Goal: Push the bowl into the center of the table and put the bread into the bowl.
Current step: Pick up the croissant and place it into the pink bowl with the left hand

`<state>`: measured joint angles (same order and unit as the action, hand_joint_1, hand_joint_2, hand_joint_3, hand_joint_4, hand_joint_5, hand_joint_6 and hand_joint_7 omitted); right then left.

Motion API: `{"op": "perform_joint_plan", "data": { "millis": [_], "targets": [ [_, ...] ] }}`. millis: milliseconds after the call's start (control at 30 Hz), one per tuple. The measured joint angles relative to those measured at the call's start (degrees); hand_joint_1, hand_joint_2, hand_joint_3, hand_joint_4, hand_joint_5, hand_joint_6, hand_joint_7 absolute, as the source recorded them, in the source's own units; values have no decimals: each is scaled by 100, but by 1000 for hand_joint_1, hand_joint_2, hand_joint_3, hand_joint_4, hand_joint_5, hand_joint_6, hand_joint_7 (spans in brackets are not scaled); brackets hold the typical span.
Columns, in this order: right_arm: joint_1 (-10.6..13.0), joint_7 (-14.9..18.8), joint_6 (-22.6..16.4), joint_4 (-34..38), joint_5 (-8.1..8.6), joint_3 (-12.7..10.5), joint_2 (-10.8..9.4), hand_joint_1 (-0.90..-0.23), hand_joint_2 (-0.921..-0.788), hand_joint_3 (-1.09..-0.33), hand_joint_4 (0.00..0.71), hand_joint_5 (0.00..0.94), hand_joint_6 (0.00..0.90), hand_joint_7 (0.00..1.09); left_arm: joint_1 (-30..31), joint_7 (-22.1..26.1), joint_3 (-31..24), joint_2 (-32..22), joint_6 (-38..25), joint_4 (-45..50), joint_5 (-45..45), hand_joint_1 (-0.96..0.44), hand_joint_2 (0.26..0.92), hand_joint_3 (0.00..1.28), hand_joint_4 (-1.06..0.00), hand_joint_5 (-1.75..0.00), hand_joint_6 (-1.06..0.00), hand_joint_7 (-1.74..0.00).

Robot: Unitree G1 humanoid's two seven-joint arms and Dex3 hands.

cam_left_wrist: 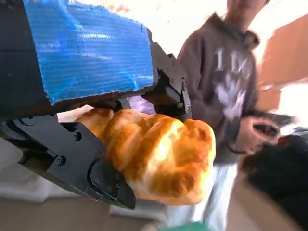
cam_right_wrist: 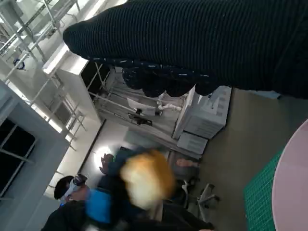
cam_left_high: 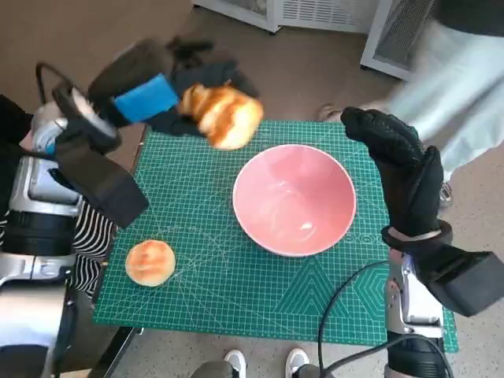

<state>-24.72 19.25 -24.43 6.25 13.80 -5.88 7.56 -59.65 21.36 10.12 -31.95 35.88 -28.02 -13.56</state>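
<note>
**Bread held in the air beside the bowl**

On the left, a round bun point(cam_left_high: 150, 262) lies on the green mat point(cam_left_high: 236, 291) of the worktop. Above it, the left robot hand point(cam_left_high: 161, 94) is grasping the bread point(cam_left_high: 224, 116) and holds it over the far left part of the mat, just beside the rim of the pink bowl point(cam_left_high: 294, 199). The bowl stands near the middle of the mat. The right robot hand point(cam_left_high: 405, 169) is released, fingers apart, close to the bowl's right side.
</note>
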Motion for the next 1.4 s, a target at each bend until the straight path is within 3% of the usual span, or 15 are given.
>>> {"op": "perform_joint_plan", "data": {
  "millis": [267, 667, 833, 867, 900, 933, 1000, 1033, 1133, 1400],
  "targets": [
    [26, 0, -1, -37, 2, -21, 1, -699, -921, -682, 157, 3, 24, 507, -11, 122, 347, 531, -127, -204, -227, 2, 893, 5, -849, -966, -731, -1076],
    [150, -25, 0, -171, 0, -63, 6, -698, -921, -679, 164, 5, 30, 499, -277, 162, 905, 1095, 163, -1840, -778, 1, 919, 15, -782, -1058, -661, -1134],
    [187, -72, 2, -258, -2, -70, 7, -699, -921, -677, 171, 8, 33, 495, -380, 216, 1086, 1281, 193, -2399, -957, 0, 920, 68, -707, -1145, -607, -1181],
    [196, -79, 2, -272, -2, -72, 8, -697, -921, -677, 172, 8, 33, 494, -393, 236, 1118, 1308, 191, -2497, -979, -9, 892, 80, -599, -874, -498, -929],
    [208, -89, 2, -288, -3, -73, 8, -696, -921, -677, 172, 8, 34, 493, -410, 295, 1151, 1333, 163, -2578, -1017, -16, 882, 71, -578, -607, -474, -679],
    [222, -102, 2, -304, -5, -74, 8, -695, -921, -677, 172, 8, 34, 492, -423, 371, 1180, 1357, 122, -2663, -1044, -27, 859, 55, -446, -388, -387, -466],
    [255, -122, 2, -330, -8, -75, 8, -694, -921, -677, 173, 8, 35, 490, -430, 571, 1216, 1389, 12, -2782, -1051, -37, 839, 40, -330, -199, -311, -278],
    [276, -130, 2, -346, -9, -77, 9, -694, -921, -677, 173, 7, 35, 489, -429, 687, 1235, 1397, -47, -2818, -1051, -45, 820, 29, -221, -127, -258, -192],
    [330, -163, 2, -371, -16, -83, 11, -694, -921, -677, 173, 7, 37, 487, -429, 1135, 1277, 1400, -306, -2847, -1050, -77, 788, 10, -80, -42, -194, -87],
    [363, -222, 0, -417, -53, -81, 11, -695, -921, -676, 174, 6, 39, 481, -250, 1821, 1142, 1287, -856, -2210, -847, -176, 772, 1, -16, -3, -181, -36]
  ]
}}
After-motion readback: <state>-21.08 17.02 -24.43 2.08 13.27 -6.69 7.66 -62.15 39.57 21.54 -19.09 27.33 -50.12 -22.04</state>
